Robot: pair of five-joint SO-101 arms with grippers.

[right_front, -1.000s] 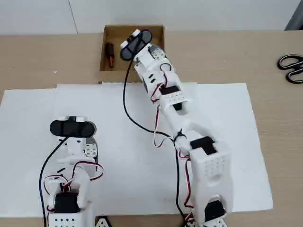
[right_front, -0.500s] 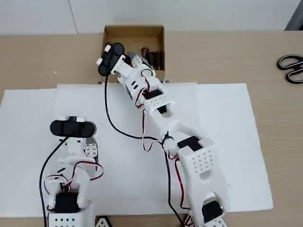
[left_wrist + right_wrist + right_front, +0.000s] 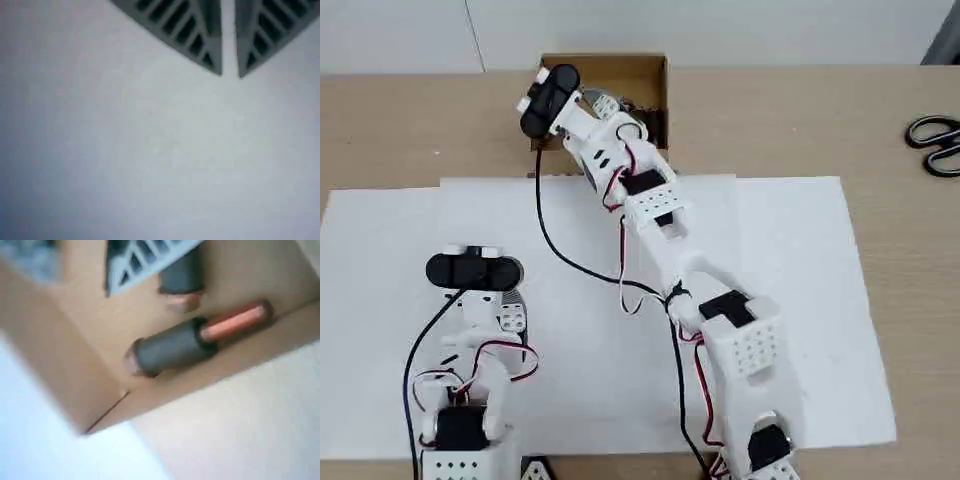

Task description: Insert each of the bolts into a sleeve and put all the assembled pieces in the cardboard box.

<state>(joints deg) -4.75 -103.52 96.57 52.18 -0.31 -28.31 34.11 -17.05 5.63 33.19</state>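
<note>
The cardboard box (image 3: 655, 68) stands at the table's far edge. My right arm (image 3: 650, 200) stretches over the box's left part, and my right gripper (image 3: 70, 277) hangs inside it, open, with nothing between its fingers. An assembled piece (image 3: 190, 342), a dark sleeve with a copper bolt sticking out, lies on the box floor along a wall. A second dark sleeve (image 3: 180, 277) lies just beside one finger (image 3: 145, 260). More dark pieces (image 3: 645, 118) rest at the box's right side. My left gripper (image 3: 230, 74) is shut over bare white paper, near the front left.
A large white paper sheet (image 3: 800, 250) covers the middle of the wooden table. Black scissors (image 3: 935, 140) lie at the far right edge. My left arm (image 3: 470, 330) sits low at the front left.
My right arm has swung from the box's right side to its left side, uncovering the pieces at the right. The left arm has stayed still.
</note>
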